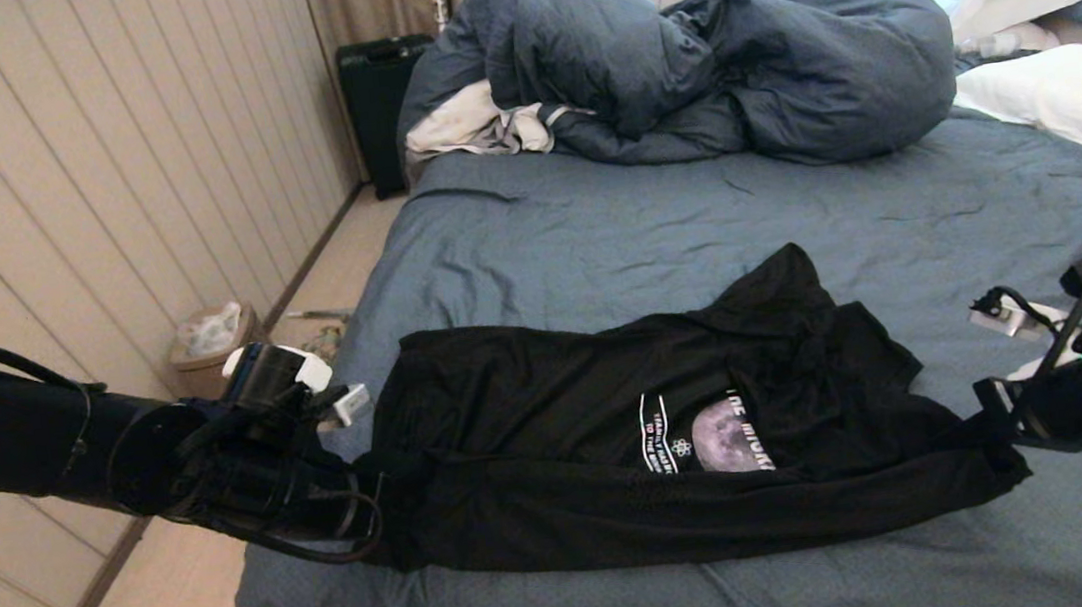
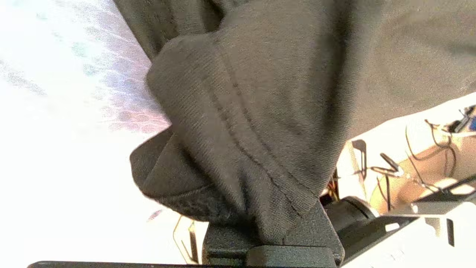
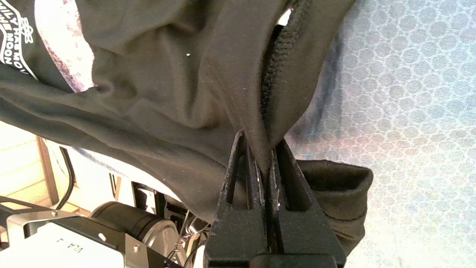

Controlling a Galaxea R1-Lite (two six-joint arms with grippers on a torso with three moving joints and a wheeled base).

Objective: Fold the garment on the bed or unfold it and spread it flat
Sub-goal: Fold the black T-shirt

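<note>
Slate-blue bed (image 1: pixel 593 228) carries the black garment (image 1: pixel 533 415), stretched sideways. Left gripper (image 1: pixel 376 507) pinches one end; right gripper (image 3: pixel 266 163) clamps the other

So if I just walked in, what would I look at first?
Probably the black T-shirt with the moon print, stretched across the near part of the blue bed. The left gripper pinches one end and the right gripper pinches the other. Behind it, a big dark-blue duvet sits heaped at the far end, with white pillows on the right.
</note>
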